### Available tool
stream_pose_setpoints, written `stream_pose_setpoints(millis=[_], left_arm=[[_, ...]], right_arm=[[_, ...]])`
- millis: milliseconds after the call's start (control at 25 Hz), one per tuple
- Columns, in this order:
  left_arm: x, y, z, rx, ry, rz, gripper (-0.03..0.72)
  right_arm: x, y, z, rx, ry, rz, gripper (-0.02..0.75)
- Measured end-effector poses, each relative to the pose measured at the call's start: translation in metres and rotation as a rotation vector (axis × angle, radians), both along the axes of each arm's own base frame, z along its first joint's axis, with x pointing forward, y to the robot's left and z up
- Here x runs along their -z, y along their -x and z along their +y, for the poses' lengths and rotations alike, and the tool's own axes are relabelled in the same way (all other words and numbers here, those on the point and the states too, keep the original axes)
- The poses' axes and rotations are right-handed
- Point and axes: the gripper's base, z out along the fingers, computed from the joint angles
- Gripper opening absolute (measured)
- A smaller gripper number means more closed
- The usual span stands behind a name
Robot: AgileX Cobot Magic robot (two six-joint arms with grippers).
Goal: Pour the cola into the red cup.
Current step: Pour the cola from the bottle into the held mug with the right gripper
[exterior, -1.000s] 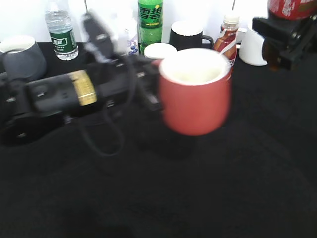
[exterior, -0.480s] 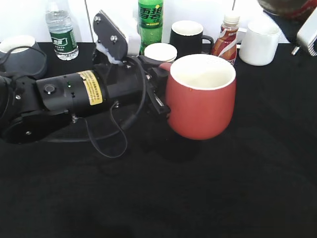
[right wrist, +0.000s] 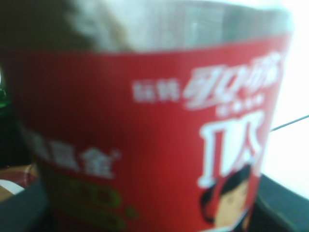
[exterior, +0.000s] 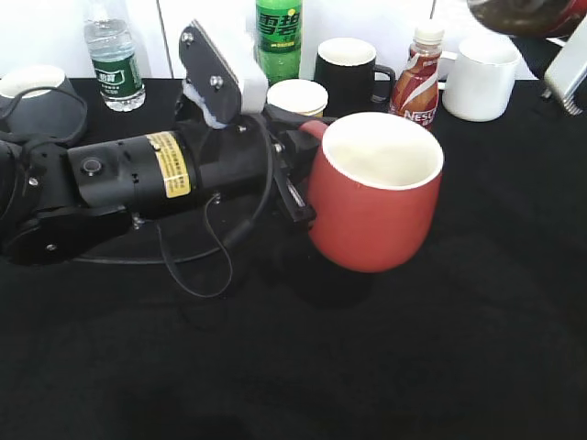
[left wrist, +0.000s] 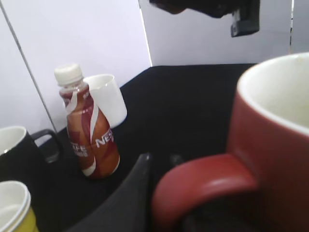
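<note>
My left gripper (exterior: 295, 176) is shut on the loop handle of the red cup (exterior: 374, 203) and holds it above the black table, tilted slightly to the right, with its white inside empty. In the left wrist view the cup's handle (left wrist: 203, 183) lies against one dark finger (left wrist: 133, 198). The cola bottle (exterior: 518, 14) is at the top right edge, mostly out of frame, above and right of the cup. My right gripper (exterior: 569, 66) holds it. In the right wrist view the bottle's red label (right wrist: 145, 135) fills the frame and the dark jaws show at the lower corners. The cap is out of view.
Along the back edge stand a water bottle (exterior: 111, 57), a green Sprite bottle (exterior: 278, 37), a yellow paper cup (exterior: 296, 96), a black mug (exterior: 347, 66), a Nescafe bottle (exterior: 417, 78) and a white cup (exterior: 479, 81). A grey mug (exterior: 37, 96) is at the far left.
The left arm has steadied and brought the red cup slightly right and lower, tilting it. The right gripper with the cola has risen towards the top right edge.
</note>
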Motion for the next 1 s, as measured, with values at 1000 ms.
stream_pose_setpoints(millis=[1000], left_arm=[[-0.0021,-0.0019,0.0008,-0.025,0.029,0.004,0.071]], right_arm=[[0.0025,-0.0011,-0.0010,0.066,0.285,-0.169,0.501]])
